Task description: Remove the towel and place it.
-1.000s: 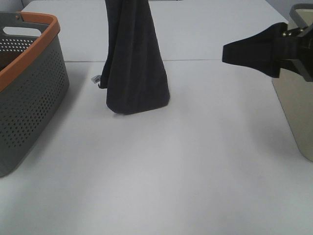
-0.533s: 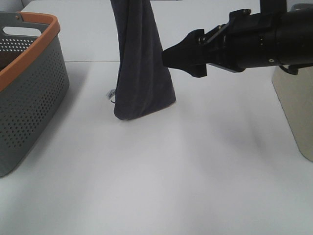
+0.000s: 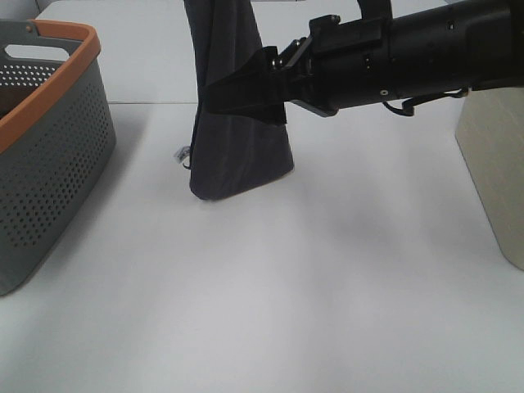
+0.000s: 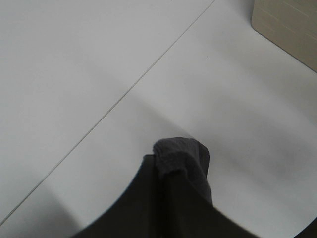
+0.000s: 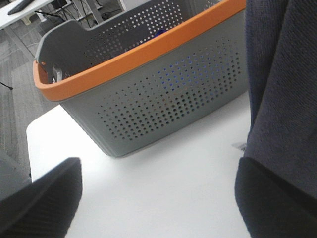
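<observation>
One towel (image 3: 237, 155); one orange-rimmed grey basket (image 3: 49, 164); one beige bin (image 3: 491, 164); one white table (image 3: 286, 286).

A plain white surface (image 3: 270, 327) fills most of the scene, evenly lit, with only soft, faint shadows. A grey perforated basket (image 3: 49, 164) with an orange rim stands at one side edge. A thin seam (image 3: 368, 101) crosses the surface from beside the basket toward the opposite side, where a beige container (image 3: 491, 172) stands, well apart from the basket. Beyond the basket, past the surface's rounded corner, lies grey carpeted floor (image 5: 15, 84), and farther off stand the metal legs of other furniture (image 5: 96, 11).
</observation>
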### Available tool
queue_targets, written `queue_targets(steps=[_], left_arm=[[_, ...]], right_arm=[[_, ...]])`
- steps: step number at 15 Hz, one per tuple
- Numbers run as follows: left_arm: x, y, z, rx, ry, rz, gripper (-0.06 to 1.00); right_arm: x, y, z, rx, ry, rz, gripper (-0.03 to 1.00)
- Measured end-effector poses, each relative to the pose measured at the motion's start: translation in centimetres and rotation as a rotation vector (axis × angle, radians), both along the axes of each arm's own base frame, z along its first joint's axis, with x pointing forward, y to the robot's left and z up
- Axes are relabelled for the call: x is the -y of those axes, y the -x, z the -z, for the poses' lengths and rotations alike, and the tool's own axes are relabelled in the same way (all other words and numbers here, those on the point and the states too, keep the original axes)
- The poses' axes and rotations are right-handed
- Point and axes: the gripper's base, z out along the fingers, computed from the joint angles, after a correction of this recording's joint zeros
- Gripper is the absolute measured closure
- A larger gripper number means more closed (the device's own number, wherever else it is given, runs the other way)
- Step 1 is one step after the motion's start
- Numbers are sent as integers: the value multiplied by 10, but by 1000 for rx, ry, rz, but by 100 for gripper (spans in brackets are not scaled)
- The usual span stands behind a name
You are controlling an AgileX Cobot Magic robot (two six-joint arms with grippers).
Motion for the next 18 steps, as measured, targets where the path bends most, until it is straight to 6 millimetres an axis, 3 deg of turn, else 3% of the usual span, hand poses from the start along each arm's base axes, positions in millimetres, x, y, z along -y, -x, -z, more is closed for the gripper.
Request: queue_targets(steps=[5, 6, 7, 10, 15, 18], left_arm=[[0, -1, -1, -1, 21, -18, 94], [1, -2, -2, 1, 42, -35, 94], [2, -4, -4, 14, 88, -67, 94], [2, -5, -6, 25, 102, -73, 94], [2, -5, -6, 29, 108, -75, 94], [2, -5, -6, 29, 107, -76, 94]], right_arm=[[-18, -5, 13, 61, -2, -81, 22], [-28, -4, 15, 71, 9, -99, 22], [-52, -2, 15, 110, 45, -122, 22], [-77, -10, 19, 142, 79, -116, 22], [-86, -40, 59, 107, 200, -14, 22], [-83, -48, 78, 90, 275, 47, 22]])
